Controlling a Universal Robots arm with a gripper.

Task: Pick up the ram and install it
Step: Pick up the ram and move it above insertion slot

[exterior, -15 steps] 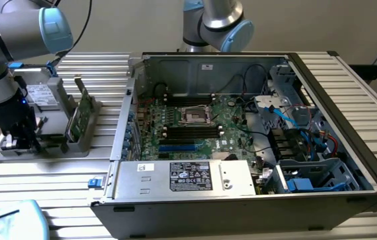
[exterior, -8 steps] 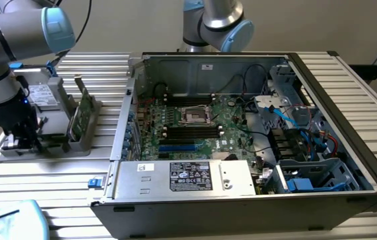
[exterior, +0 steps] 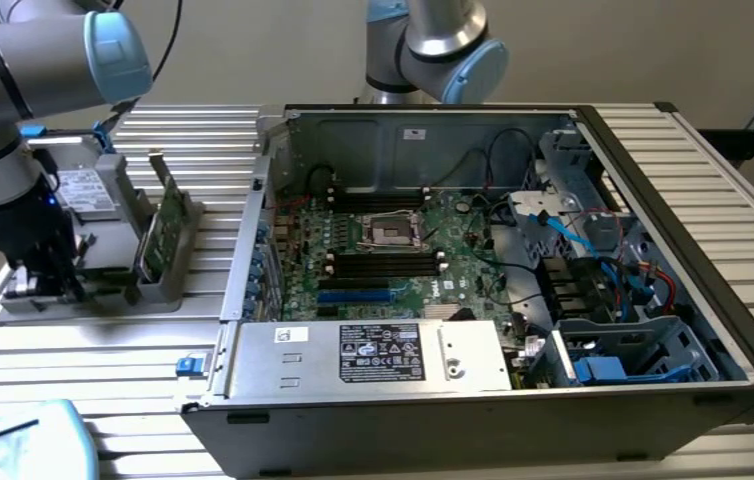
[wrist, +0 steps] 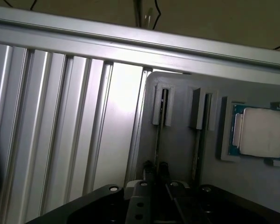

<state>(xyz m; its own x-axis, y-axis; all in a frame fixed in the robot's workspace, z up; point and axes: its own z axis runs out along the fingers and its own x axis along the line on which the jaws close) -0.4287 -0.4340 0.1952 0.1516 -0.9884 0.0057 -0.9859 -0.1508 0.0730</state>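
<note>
The ram is a thin dark stick standing on edge in a slot of the grey holder. My gripper is right over it, its two fingertips pressed close on either side of the stick's edge. In the exterior view, the gripper is down at the holder on the exterior view's left, beside the open computer case. The black memory slots lie on the motherboard inside the case.
A green card stands upright in the holder close to the gripper. A square silver processor chip sits in a pocket of the holder. The computer case has tall metal walls, cables and a power supply.
</note>
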